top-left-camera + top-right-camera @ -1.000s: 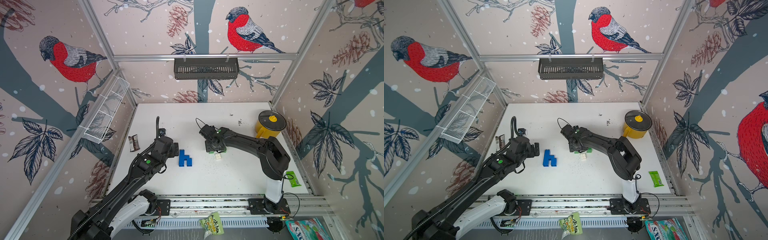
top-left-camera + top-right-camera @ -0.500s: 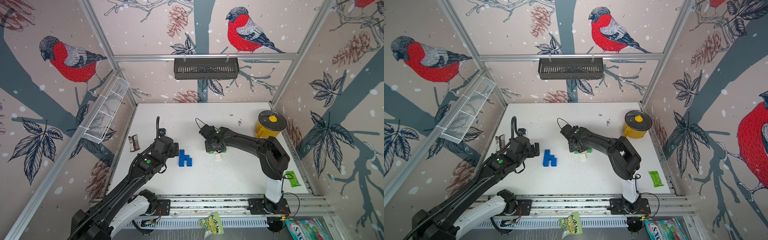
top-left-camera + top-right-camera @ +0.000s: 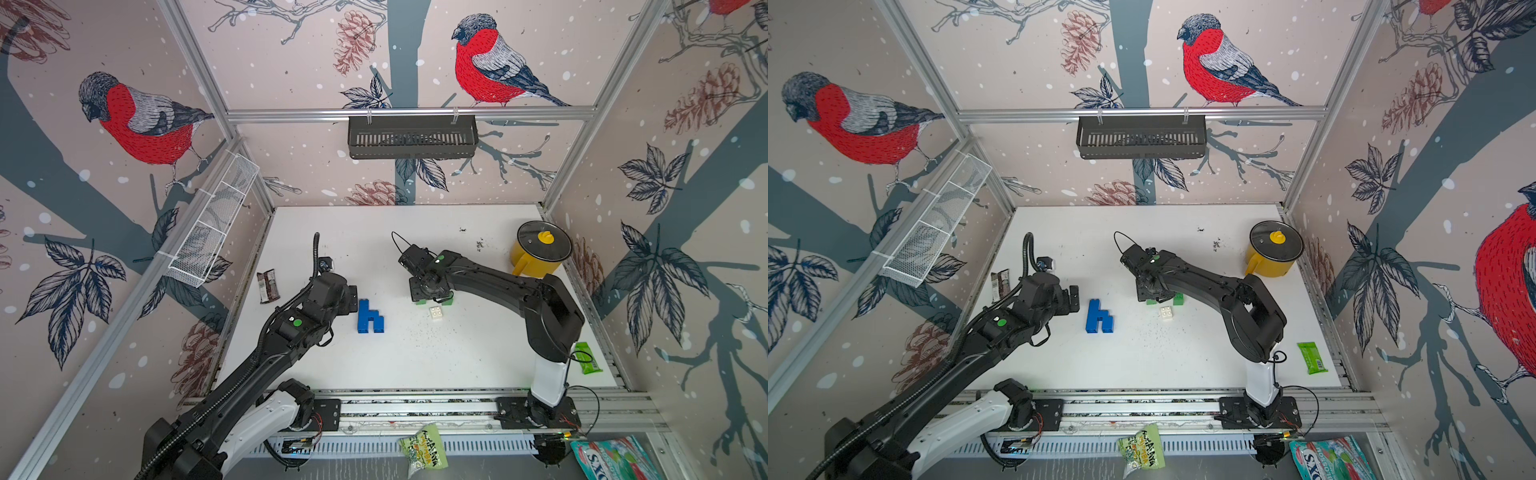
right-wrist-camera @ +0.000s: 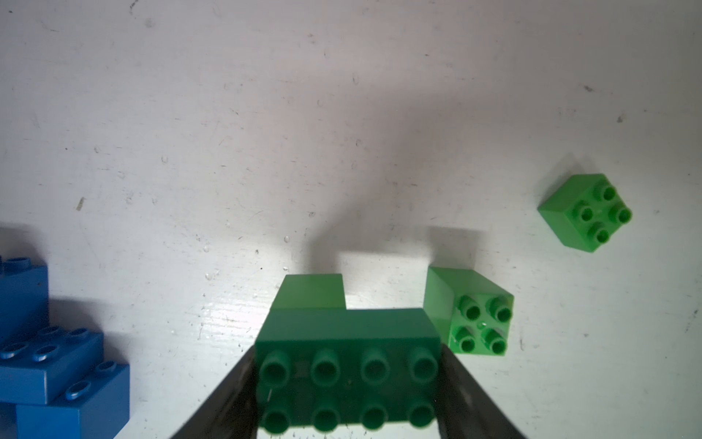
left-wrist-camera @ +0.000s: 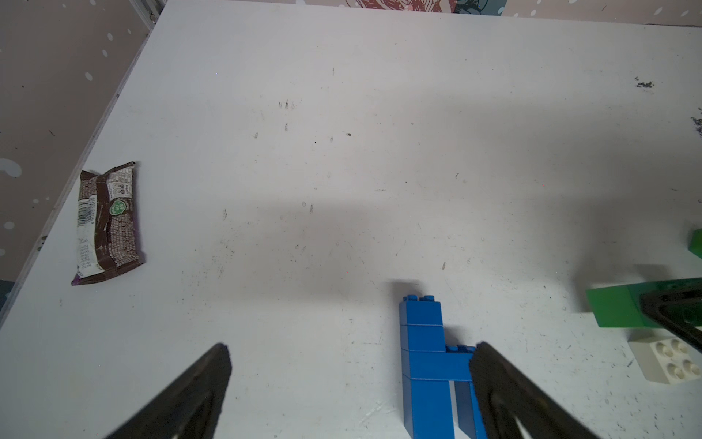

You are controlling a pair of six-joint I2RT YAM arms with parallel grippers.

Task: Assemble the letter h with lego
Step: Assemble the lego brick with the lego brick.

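Firmly, right gripper [image 4: 347, 376] clamped a long green brick [image 4: 345, 328].
Left gripper [image 5: 349, 361] stood wide apart beside the blue h [image 3: 369, 318], frame centre.

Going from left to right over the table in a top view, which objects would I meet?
brown snack wrapper → blue lego h → white brick → yellow pot

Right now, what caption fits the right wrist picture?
Right arm's fingers grip a long green brick; a small green cube sits close by.
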